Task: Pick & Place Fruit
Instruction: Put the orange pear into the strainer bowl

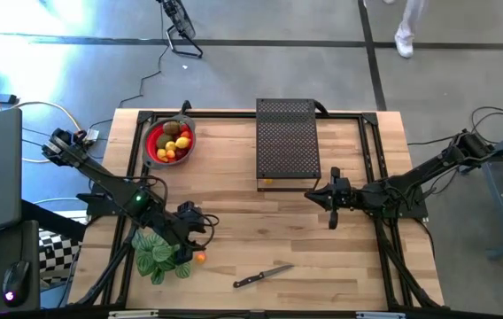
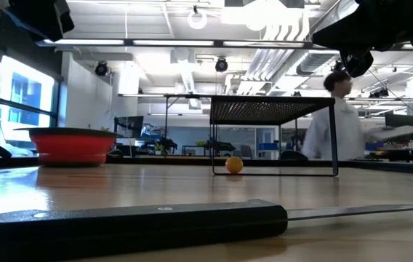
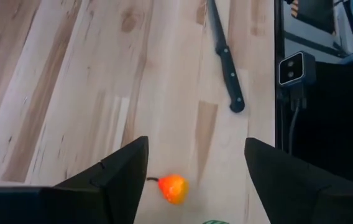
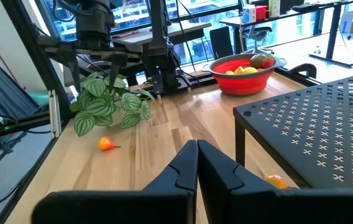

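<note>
The fruit is in three places. One small orange piece [image 1: 200, 257] lies on the table beside the green striped plant [image 1: 158, 252], right under my left gripper [image 3: 192, 168], which hangs over it with its fingers spread wide and nothing in them; the piece sits between my fingertips in the left wrist view but I am not touching it. A second orange piece [image 2: 234, 164] rests on the wood under the black perforated rack [image 1: 287, 142]. The rest are piled in the red bowl [image 1: 151, 151] at the far left corner of the table: I can make out yellow, red and brown pieces there but cannot count them surely.

My right gripper [image 4: 197, 163] hovers just beside the rack's near edge, fingers pressed together on nothing.

One black-handled knife [image 1: 263, 276] lies near the table's front edge, well apart from both my grippers. There is one bowl, one rack, one plant.
</note>
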`<action>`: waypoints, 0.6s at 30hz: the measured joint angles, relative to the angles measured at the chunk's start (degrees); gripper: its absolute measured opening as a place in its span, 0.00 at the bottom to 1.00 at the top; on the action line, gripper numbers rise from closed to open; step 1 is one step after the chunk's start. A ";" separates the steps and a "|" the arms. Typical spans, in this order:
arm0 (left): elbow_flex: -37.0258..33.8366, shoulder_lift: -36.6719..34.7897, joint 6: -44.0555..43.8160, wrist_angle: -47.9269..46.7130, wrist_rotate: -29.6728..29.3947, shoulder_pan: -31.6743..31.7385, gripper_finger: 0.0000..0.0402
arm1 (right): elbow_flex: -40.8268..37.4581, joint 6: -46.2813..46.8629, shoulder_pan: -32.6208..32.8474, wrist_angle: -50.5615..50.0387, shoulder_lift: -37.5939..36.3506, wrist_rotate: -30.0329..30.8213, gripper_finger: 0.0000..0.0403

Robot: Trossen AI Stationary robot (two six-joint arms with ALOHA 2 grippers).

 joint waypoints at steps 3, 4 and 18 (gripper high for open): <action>-0.02 0.00 0.58 0.46 -0.17 0.00 0.65 | 0.00 0.00 0.01 -0.02 0.00 0.00 0.01; -0.02 0.00 0.39 0.57 -0.15 0.00 0.65 | 0.00 0.00 -0.01 0.00 0.00 0.00 0.01; -0.04 4.32 -6.89 -3.31 -0.01 -2.33 0.65 | 0.00 0.00 -0.01 -0.02 0.02 0.00 0.01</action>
